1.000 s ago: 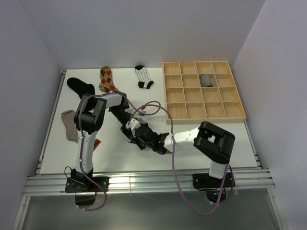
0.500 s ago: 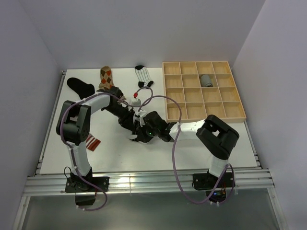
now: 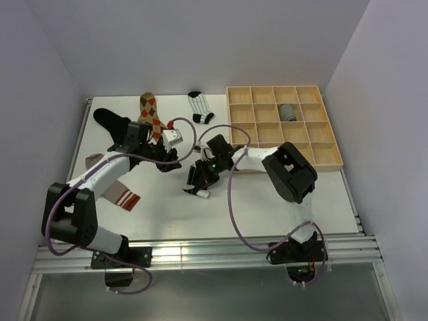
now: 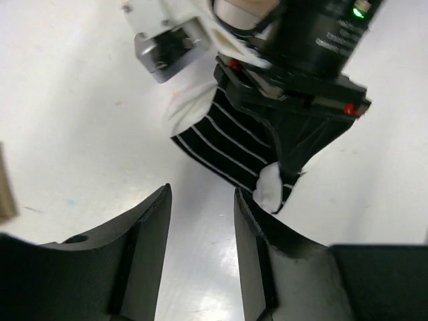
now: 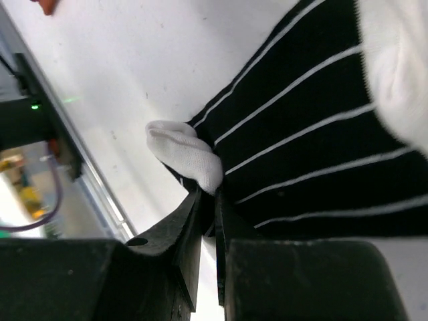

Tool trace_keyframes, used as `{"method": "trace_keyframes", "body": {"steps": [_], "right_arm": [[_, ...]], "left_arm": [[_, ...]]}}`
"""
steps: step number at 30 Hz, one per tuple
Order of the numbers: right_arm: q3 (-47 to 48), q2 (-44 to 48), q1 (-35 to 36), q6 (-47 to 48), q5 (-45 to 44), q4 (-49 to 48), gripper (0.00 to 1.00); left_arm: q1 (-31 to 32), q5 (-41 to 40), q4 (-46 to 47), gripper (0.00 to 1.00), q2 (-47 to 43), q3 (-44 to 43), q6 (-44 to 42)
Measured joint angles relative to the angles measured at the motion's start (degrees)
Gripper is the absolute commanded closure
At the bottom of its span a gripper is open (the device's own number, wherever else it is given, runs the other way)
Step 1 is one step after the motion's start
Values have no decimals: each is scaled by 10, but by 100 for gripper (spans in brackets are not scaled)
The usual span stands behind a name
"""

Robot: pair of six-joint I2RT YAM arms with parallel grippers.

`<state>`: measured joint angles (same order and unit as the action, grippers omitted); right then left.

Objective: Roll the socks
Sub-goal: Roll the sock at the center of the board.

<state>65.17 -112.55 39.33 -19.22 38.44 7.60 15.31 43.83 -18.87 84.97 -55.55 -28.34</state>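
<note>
A black sock with thin white stripes (image 3: 194,185) lies bunched mid-table, its white toe (image 5: 187,154) showing. My right gripper (image 5: 208,195) is shut on this sock's edge, and in the top view the right gripper (image 3: 200,175) sits right over it. In the left wrist view the same striped sock (image 4: 227,144) lies just beyond my left gripper (image 4: 200,190), which is open and holds nothing. The top view puts the left gripper (image 3: 172,160) just left of the sock. A rolled grey sock (image 3: 287,112) sits in a tray cell.
The wooden grid tray (image 3: 287,166) stands at the back right. Loose socks lie at the back left: a black one (image 3: 110,120), an argyle one (image 3: 150,110), a black-and-white striped one (image 3: 199,107). A taupe sock (image 3: 93,164) with red and white bands lies beside the left arm.
My left gripper has opened, let go of the striped sock and drawn up and toward the back. The right gripper stayed shut on the sock and moved it toward the back.
</note>
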Motion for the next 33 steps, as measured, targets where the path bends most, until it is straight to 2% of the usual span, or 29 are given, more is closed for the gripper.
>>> {"method": "trace_keyframes", "body": {"steps": [4, 8, 11, 15, 20, 33], "right_arm": [[49, -46, -23, -5, 59, 49, 90], [76, -74, -35, -9, 100, 78, 89], [89, -89, -41, -9, 122, 92, 89], [100, -104, -46, -12, 146, 105, 89], [103, -107, -49, -14, 153, 119, 89], [103, -107, -55, -14, 157, 135, 89]], "left_arm": [[23, -45, 38, 49, -35, 57, -54], [82, -104, 85, 45, -93, 164, -112], [140, -131, 100, 44, -123, 212, -144], [174, -161, 135, 42, -126, 226, -180], [214, -196, 183, 45, -115, 242, -214], [251, -226, 219, 52, -36, 242, -246]]}}
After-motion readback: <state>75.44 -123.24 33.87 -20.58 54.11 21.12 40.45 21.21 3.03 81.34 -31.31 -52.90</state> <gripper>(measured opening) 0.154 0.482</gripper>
